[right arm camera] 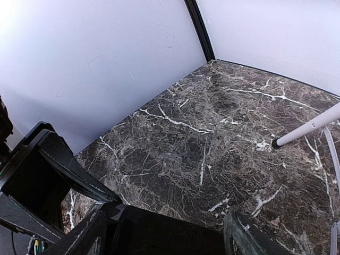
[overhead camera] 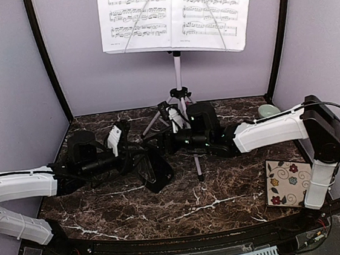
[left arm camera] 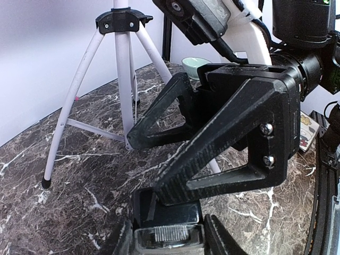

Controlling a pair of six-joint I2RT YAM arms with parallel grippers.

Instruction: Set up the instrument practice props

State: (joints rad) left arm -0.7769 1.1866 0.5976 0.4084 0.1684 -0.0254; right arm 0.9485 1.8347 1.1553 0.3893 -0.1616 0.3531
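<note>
The white music stand [overhead camera: 178, 72] rises at the back of the table, with two music sheets [overhead camera: 137, 15] [overhead camera: 209, 10] on its desk. The small black metronome [overhead camera: 158, 172] is at the table's middle, in front of the tripod. My left gripper [overhead camera: 142, 162] is shut on it, and the metronome [left arm camera: 175, 212] sits between my left gripper's [left arm camera: 171, 241] fingers. My right gripper [overhead camera: 163, 145] reaches in from the right. Its jaws stand wide and the black metronome [right arm camera: 170, 236] fills the gap between them. One right finger [left arm camera: 212, 154] lies across the metronome's far end.
The stand's tripod legs [left arm camera: 123, 79] spread just behind both grippers, and one leg's foot [right arm camera: 276, 142] is close to the right hand. A pale green bowl [overhead camera: 268, 110] sits at the back right. A floral tile [overhead camera: 288, 182] lies at the front right.
</note>
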